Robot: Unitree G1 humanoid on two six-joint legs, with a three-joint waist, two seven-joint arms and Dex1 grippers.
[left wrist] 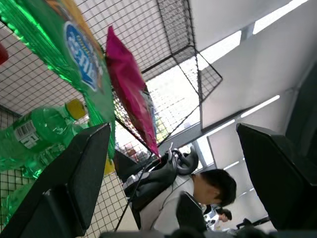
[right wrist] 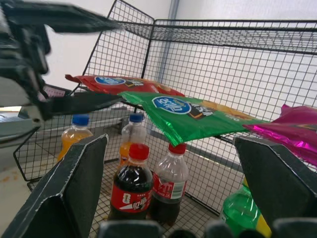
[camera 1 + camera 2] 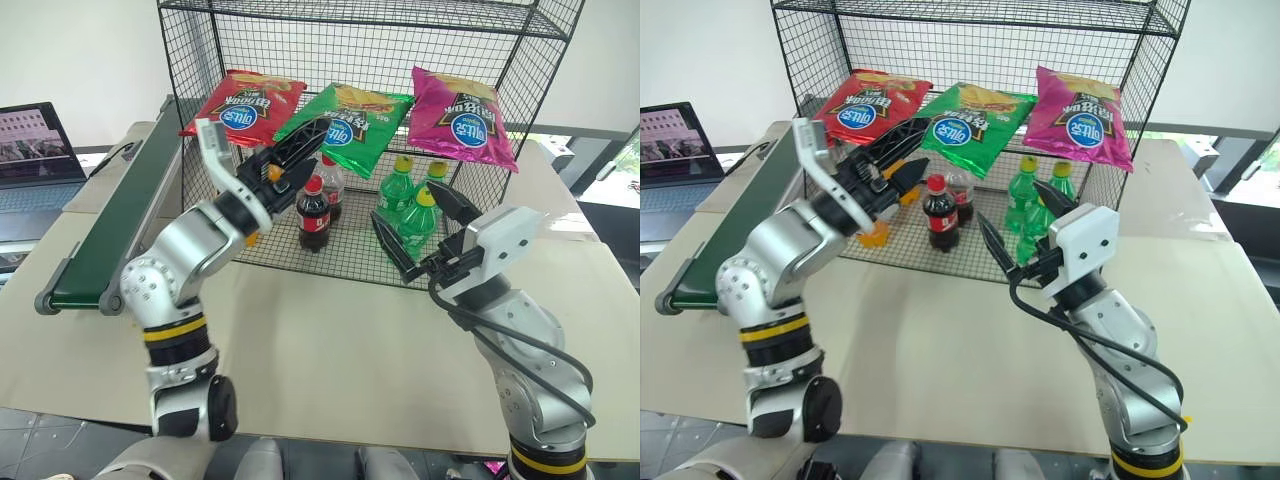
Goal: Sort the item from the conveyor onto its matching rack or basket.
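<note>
while green crisp bag (image 3: pixel 345 125) lies on wire shelf (image 3: pixel 420 150), both pincers, left (image 3: pixel 290 160) and right (image 3: pixel 415 235), spread empty.

No wording reads clearly: the green crisp bag (image 2: pixel 190 116), red bag (image 3: pixel 240 105) and magenta bag (image 3: pixel 462 115) each carry a round blue logo with illegible script.

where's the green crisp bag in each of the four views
Left eye view: green crisp bag on the wire shelf, between red and magenta bags.
Right eye view: same middle spot.
Left wrist view: along the upper left.
Right wrist view: centre, above the cola bottles.
Shared landmark: the magenta bag beside it.
</note>
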